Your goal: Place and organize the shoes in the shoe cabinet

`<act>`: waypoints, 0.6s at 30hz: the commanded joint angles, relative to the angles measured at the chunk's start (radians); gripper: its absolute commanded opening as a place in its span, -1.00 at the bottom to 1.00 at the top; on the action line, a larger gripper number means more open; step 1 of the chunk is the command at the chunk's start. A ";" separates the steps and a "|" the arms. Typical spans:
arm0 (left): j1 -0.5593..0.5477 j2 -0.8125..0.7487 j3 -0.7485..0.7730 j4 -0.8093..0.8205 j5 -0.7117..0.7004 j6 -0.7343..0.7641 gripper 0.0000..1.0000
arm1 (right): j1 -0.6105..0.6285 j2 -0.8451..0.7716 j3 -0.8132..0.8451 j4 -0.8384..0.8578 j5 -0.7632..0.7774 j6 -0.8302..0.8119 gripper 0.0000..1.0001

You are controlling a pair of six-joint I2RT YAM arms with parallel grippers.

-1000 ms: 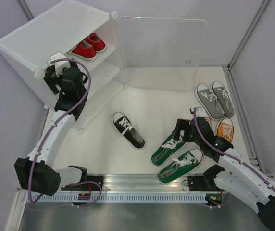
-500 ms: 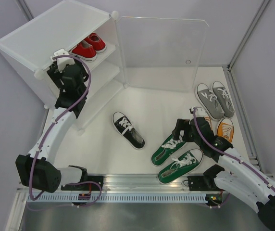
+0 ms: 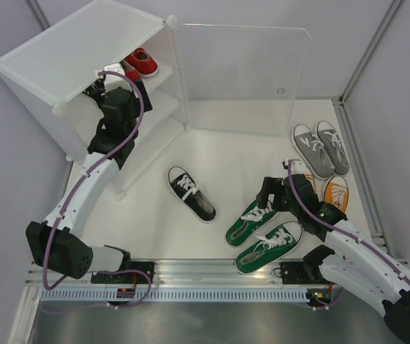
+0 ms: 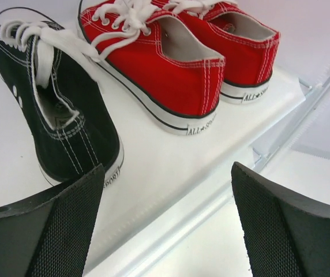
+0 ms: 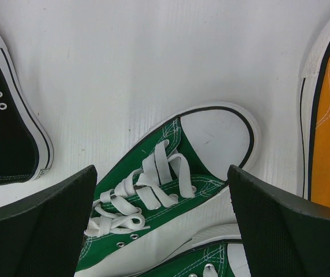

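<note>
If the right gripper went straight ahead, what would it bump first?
Probably the green shoe, whose laced front lies right between the right gripper's open fingers. How far off it is, I can't tell.

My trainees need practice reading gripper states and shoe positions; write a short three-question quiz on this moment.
1. True or false: the left gripper is shut on the black shoe on the shelf.
2. Which shoe shows between the fingertips of the right gripper? A grey shoe, B green shoe, C orange shoe.
3. Fill in: the red pair stands on the shoe cabinet's ___ shelf.
Key: 1 false, it is open; 2 B; 3 top.
</note>
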 commanded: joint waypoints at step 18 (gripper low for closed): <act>-0.011 -0.119 -0.135 0.048 -0.212 -0.105 0.93 | -0.001 0.011 -0.014 0.038 -0.020 -0.014 0.94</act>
